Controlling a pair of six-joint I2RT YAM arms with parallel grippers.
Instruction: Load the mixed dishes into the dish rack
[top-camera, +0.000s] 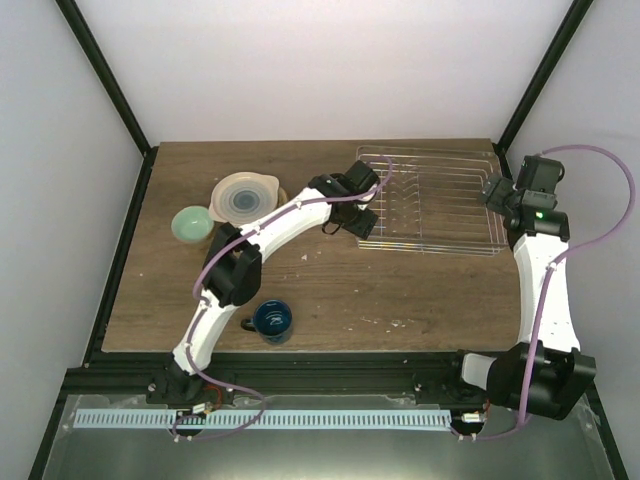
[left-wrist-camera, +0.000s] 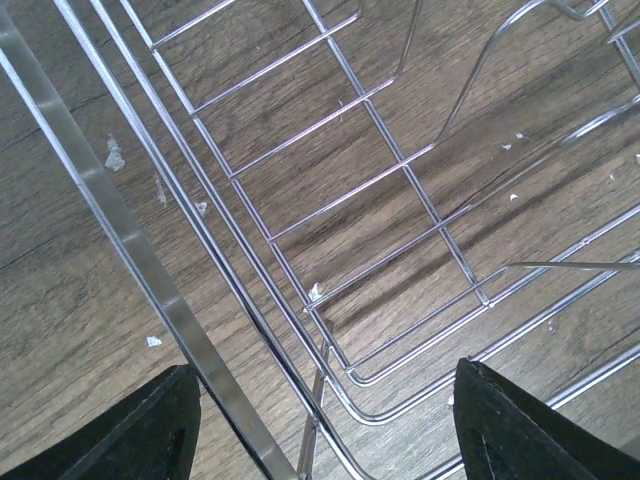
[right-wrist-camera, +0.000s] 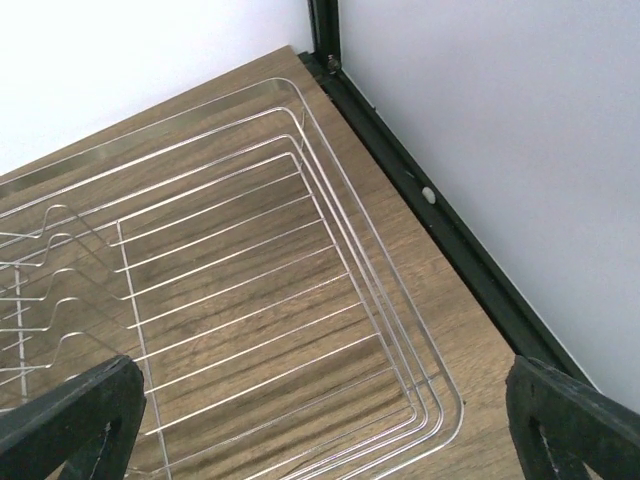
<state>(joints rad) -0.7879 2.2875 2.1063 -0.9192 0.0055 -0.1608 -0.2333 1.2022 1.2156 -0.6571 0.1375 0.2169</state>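
Observation:
The silver wire dish rack (top-camera: 430, 200) lies at the back right of the table, with nothing in it. A stack of round plates (top-camera: 245, 198) sits at the back left, with a pale mint bowl (top-camera: 190, 224) beside it. A dark blue mug (top-camera: 271, 318) stands near the front edge. My left gripper (top-camera: 362, 205) is open and empty over the rack's left rim (left-wrist-camera: 150, 300), with its jaws either side of the corner wires. My right gripper (top-camera: 497, 195) is open and empty above the rack's right end (right-wrist-camera: 250, 300).
A black frame post and white wall (right-wrist-camera: 450, 150) run close along the rack's right side. The table's front edge borders a metal rail (top-camera: 300, 378). Small white flecks (left-wrist-camera: 115, 155) lie on the wood near the rack.

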